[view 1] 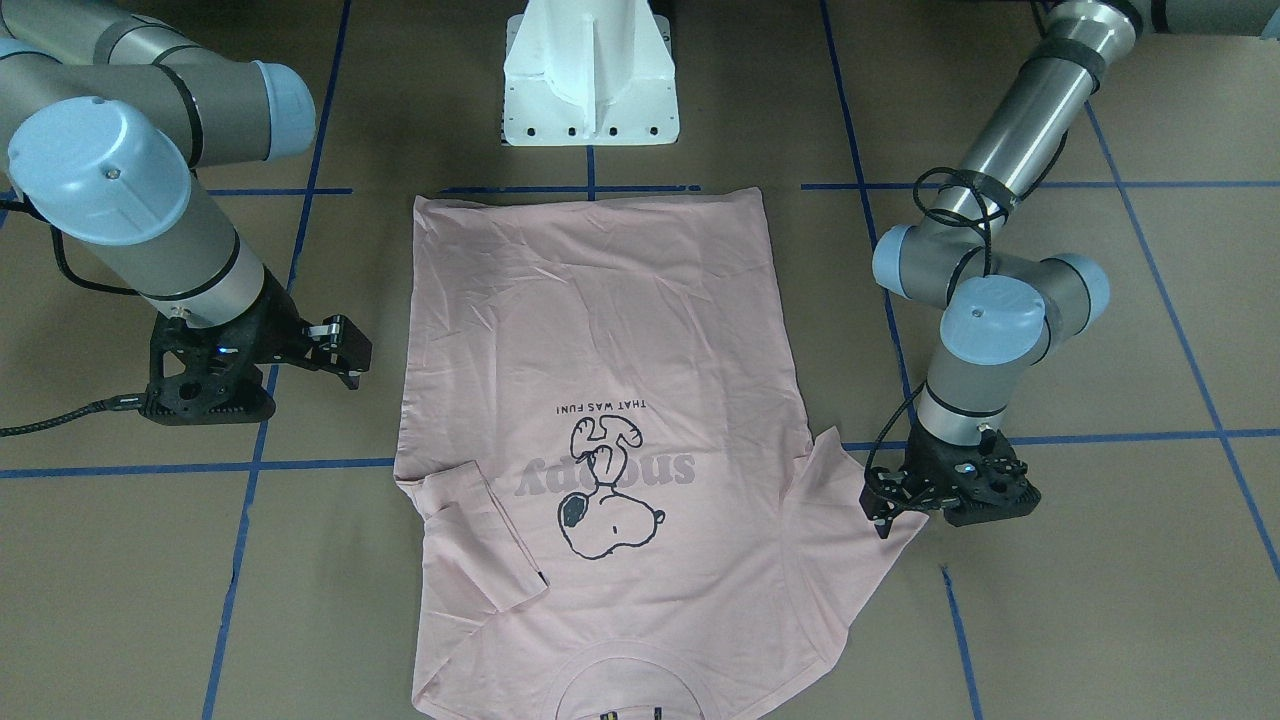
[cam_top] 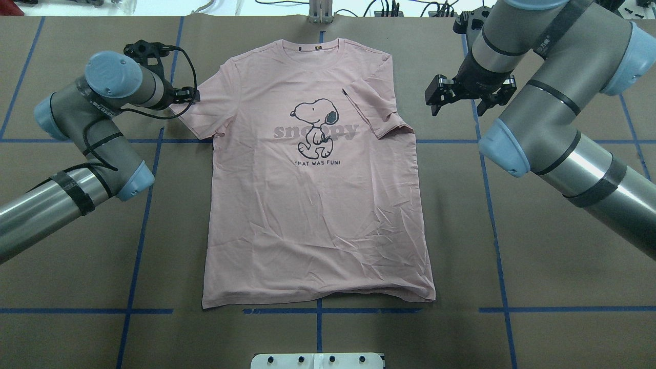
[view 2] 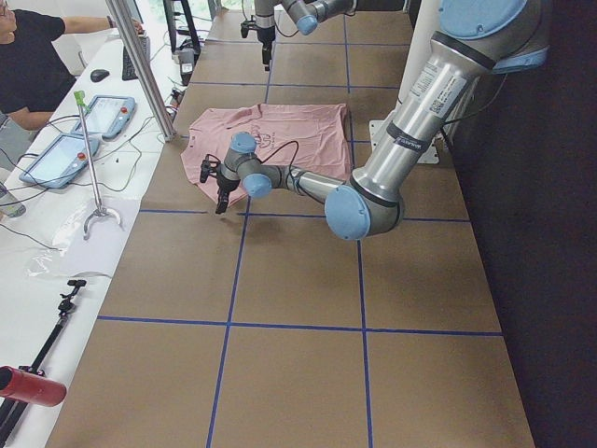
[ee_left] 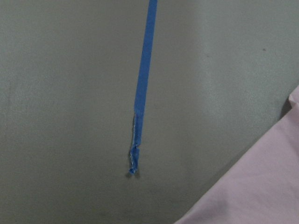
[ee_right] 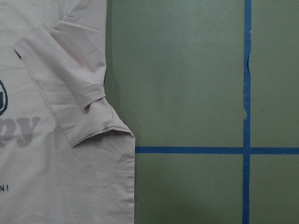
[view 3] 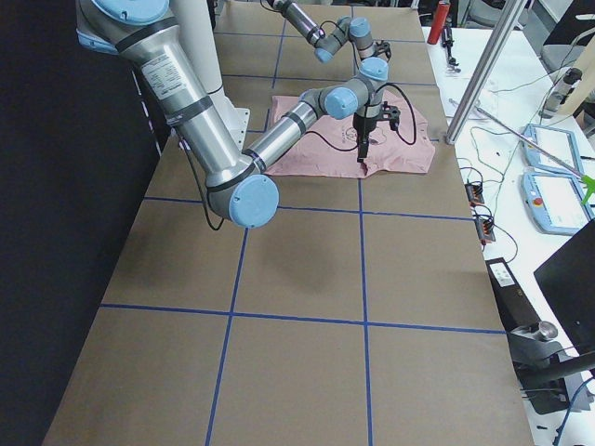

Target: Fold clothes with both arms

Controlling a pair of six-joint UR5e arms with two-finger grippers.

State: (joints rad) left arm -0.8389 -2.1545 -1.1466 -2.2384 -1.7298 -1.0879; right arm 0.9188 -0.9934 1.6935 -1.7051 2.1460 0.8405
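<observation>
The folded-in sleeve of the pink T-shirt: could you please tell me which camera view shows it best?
The right wrist-mounted view: the folded-in sleeve is close up, hem and creases clear. Overhead and front-facing views show it whole but smaller; side views, barely; the left wrist view misses it.

Brown table [cam_top: 553, 266], blue tape grid [cam_top: 77, 310].
I see a pink T-shirt [cam_top: 318, 215] flat on it, print up.

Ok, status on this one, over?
Right gripper open, beside pink Snoopy T-shirt. Left gripper at spread sleeve, jaws unclear. Shirt flat, print up, other sleeve folded in. Nothing blocking.
</observation>
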